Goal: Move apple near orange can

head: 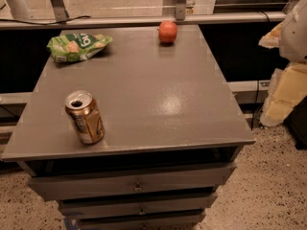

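Observation:
The red-orange apple (pixel 168 31) rests at the far edge of the grey cabinet top (pixel 153 95), right of centre. The golden-orange can (pixel 85 117) stands upright near the front left corner, its opened silver top showing. The two are far apart, on a diagonal across the top. My gripper is in view at the right edge of the camera view, open; neither object is held.
A green snack bag (pixel 76 46) lies at the far left of the top. The cabinet has drawers (pixel 134 186) below its front edge. A rail (pixel 144 20) runs behind the cabinet. The pale white and yellow bulky shape at the right edge, above speckled floor, is my gripper.

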`<state>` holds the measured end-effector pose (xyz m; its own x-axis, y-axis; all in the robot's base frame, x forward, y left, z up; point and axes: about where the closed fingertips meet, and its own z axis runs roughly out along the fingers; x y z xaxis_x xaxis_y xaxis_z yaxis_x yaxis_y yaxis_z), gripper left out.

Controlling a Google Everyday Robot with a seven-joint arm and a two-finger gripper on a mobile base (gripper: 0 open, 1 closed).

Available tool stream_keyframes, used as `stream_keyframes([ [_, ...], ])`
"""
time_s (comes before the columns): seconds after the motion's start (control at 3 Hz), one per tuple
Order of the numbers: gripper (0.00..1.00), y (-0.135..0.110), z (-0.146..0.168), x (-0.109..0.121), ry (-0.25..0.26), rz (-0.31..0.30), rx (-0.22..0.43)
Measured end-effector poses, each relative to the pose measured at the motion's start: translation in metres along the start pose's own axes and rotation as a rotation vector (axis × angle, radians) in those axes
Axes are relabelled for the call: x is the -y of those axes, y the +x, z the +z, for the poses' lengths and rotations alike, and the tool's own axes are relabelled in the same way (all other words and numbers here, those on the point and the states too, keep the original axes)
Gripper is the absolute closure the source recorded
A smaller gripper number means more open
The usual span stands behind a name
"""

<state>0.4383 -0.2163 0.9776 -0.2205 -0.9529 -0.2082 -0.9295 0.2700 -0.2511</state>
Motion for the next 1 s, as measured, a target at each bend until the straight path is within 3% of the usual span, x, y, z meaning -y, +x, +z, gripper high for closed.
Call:
stream_keyframes([
  [0.67,0.00,-0.007,0.002,0.004,0.009,-0.014,0.016],
  [1.0,0.00,-0.027,0.020,0.022,0.032,-0.053,0.088],
])
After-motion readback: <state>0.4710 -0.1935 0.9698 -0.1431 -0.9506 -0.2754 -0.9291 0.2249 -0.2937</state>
